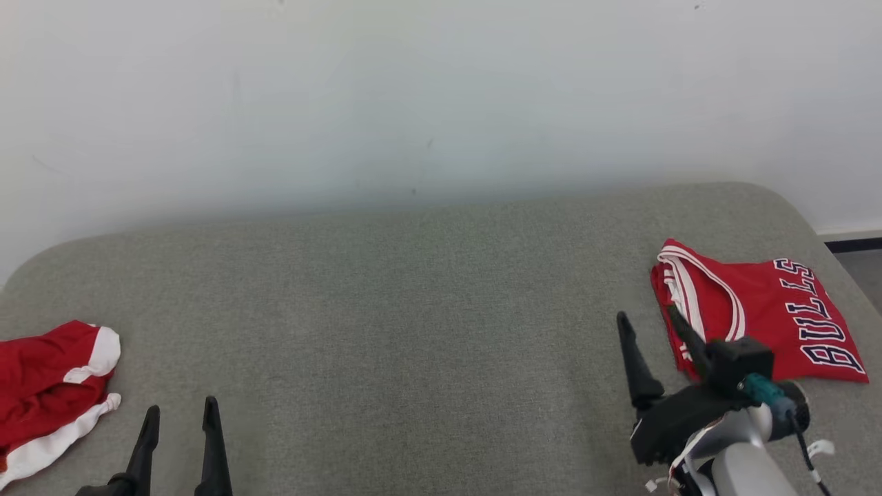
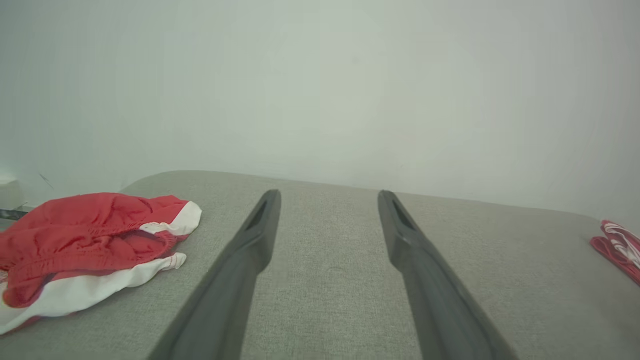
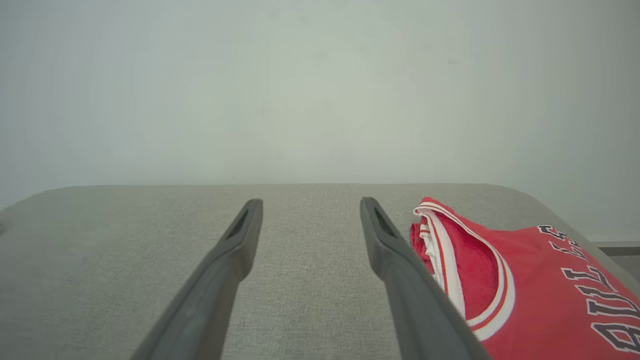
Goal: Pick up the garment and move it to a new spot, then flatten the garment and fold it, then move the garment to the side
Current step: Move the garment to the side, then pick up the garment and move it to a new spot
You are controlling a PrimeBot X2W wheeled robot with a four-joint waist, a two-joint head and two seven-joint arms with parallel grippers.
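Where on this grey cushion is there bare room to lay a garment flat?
The wide middle of the grey cushion, between the red shorts at left and the folded Bulls jersey at right. Crowded beside the jersey, where the right end effector is.

Whole middle of the grey surface (image 1: 413,310) is wide open; only the folded jersey (image 1: 765,310) at right and crumpled shorts (image 1: 41,372) lower left get in the way.

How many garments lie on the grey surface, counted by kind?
Folded red jersey: 1
Crumpled red-and-white shorts: 1
Total: 2
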